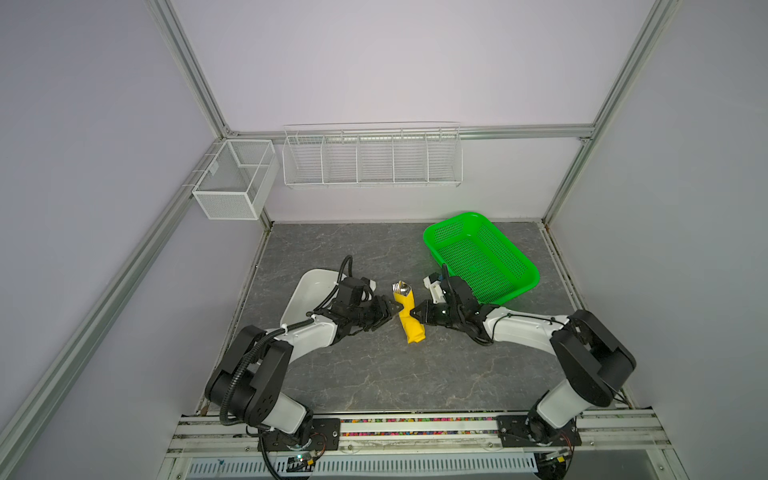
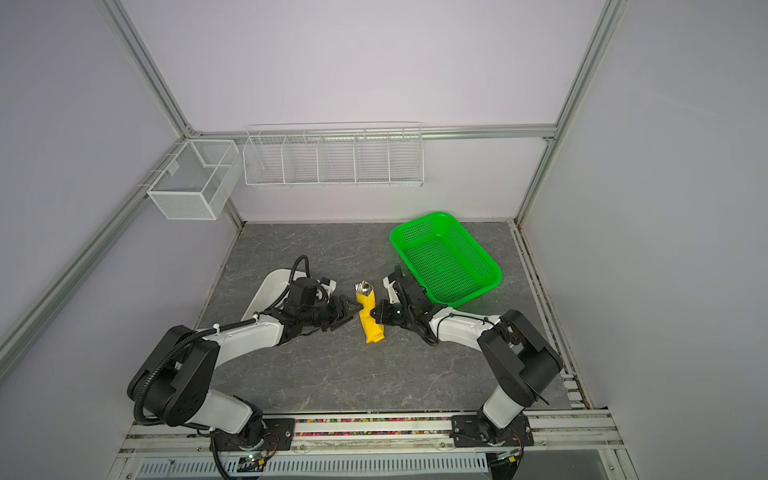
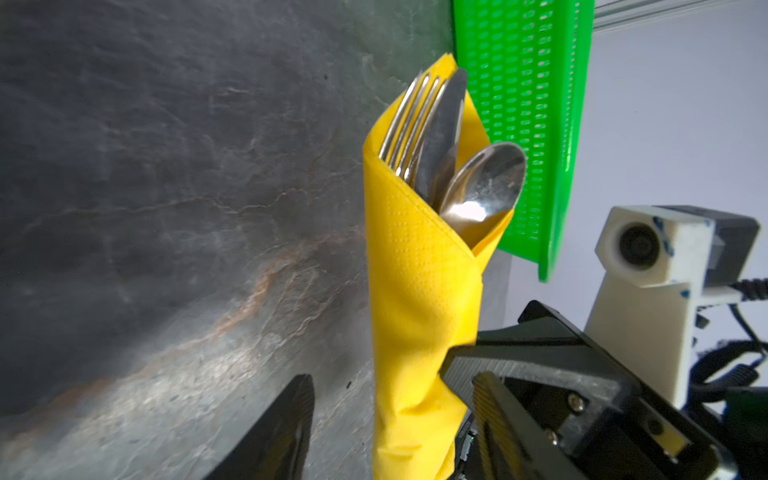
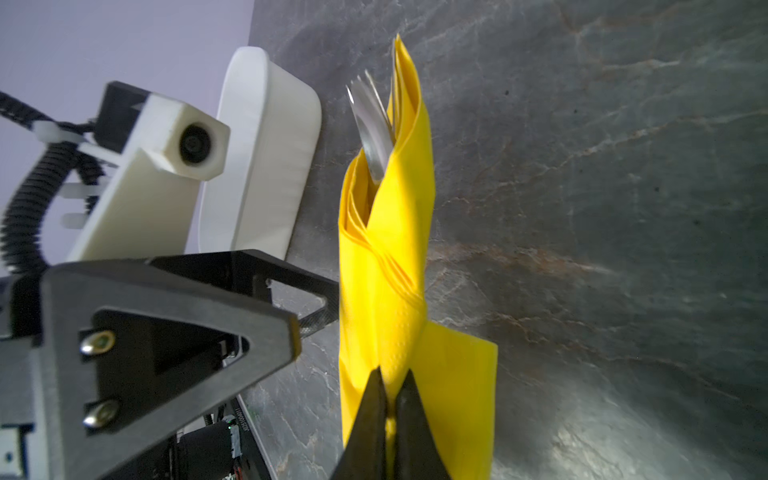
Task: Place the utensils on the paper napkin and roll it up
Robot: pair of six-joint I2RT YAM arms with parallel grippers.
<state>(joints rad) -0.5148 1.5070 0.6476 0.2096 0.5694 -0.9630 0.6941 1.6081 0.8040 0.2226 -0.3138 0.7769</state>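
The yellow paper napkin (image 1: 409,320) (image 2: 371,322) lies rolled into a tube at the middle of the table. The utensils (image 1: 401,287) (image 3: 440,158), a fork, a knife blade and a spoon, stick out of its far end. My left gripper (image 1: 390,316) (image 3: 390,428) is open, with one finger on each side of the roll (image 3: 419,311) and a gap showing on one side. My right gripper (image 1: 415,312) (image 4: 392,407) comes from the opposite side and is shut on a fold of the napkin (image 4: 386,270) near the roll's lower half.
A green perforated basket (image 1: 482,262) (image 3: 519,124) stands at the back right, close behind the right wrist. A white oblong tray (image 1: 309,291) (image 4: 266,166) sits under the left arm. White wire racks (image 1: 372,158) hang on the back wall.
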